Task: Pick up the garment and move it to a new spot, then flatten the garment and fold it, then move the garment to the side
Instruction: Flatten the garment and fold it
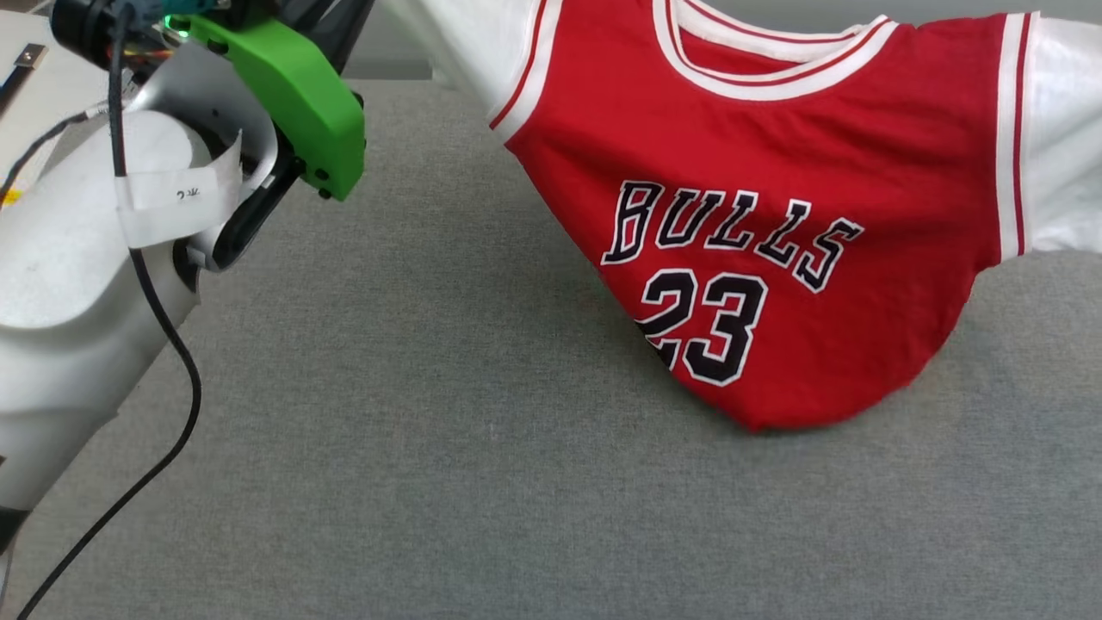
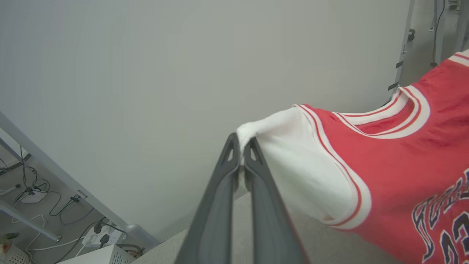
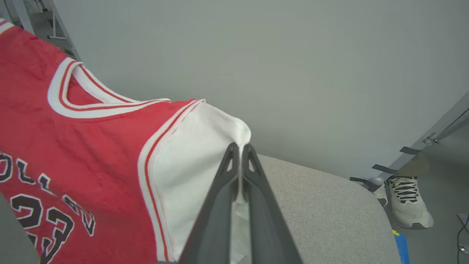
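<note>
The left gripper [image 2: 240, 146] and right gripper [image 3: 240, 148] each pinch tight on a white sleeve [image 2: 293, 161]. The shirt [image 1: 775, 172] hangs spread between them, its bottom near the table [image 1: 430, 430]. It looks like the carrying step; next, both must move together to lay it flat.

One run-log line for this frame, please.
garment: held up, front toward head, hem low over table | left gripper: shut on garment | right gripper: shut on garment

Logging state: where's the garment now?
Head view, right of centre: the garment hangs over the grey table, sleeves pinched by left gripper and right gripper.
</note>
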Controlling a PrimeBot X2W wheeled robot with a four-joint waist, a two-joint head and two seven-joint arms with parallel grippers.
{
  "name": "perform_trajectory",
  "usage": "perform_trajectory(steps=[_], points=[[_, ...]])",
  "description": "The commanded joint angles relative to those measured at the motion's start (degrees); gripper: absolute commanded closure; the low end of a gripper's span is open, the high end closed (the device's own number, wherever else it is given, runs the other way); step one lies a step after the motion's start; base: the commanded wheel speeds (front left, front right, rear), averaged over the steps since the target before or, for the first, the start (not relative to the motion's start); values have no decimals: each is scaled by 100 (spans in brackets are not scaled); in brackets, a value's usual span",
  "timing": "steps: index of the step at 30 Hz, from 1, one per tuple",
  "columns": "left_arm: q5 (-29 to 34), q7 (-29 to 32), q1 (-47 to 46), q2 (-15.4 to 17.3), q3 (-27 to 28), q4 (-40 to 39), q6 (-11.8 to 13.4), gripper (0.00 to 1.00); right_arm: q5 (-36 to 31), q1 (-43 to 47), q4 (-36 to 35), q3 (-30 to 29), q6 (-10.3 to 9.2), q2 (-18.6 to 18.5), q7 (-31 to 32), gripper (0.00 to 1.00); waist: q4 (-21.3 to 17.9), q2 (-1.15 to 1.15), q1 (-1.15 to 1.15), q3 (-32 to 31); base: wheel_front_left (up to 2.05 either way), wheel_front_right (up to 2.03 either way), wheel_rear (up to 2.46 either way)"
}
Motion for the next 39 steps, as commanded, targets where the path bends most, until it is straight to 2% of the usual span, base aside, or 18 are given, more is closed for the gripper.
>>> perform_trajectory(steps=[1, 6, 11, 17, 26, 33, 39], points=[[131, -38, -169, 24, 64, -89, 73, 100, -94, -43, -120, -92, -4, 37, -11, 100, -23, 0, 0, -42, 0, 0, 0], [228, -1, -816, -183, 237, -85, 137, 100, -574, -772, -291, -320, -4, 221, 248, 100, -50, 0, 0, 281, 0, 0, 0], [282, 63, -1781, -546, 403, 384, -41, 100, -1091, -2139, 48, -268, -4, 512, 580, 100, -109, 0, 0, 799, 0, 0, 0], [383, -41, -3076, -914, 644, 1326, -295, 100, -1776, -4054, 956, 105, -4, 859, 622, 100, -171, 0, 0, 1375, 0, 0, 0], [566, -508, -4611, -1240, 878, 2551, -540, 100, -2388, -6343, 2528, 606, -4, 1389, -74, 100, -280, 0, 0, 1808, 0, 0, 0], [532, -843, -4982, -1358, 916, 3177, -676, 100, -2368, -7109, 3399, 1123, -4, 1618, -632, 100, -323, 0, 0, 1896, 0, 0, 0], [415, -1176, -4410, -1362, 812, 3465, -751, 100, -1995, -6873, 3895, 1636, -4, 1732, -1088, 100, -318, 0, 0, 1852, 0, 0, 0]])
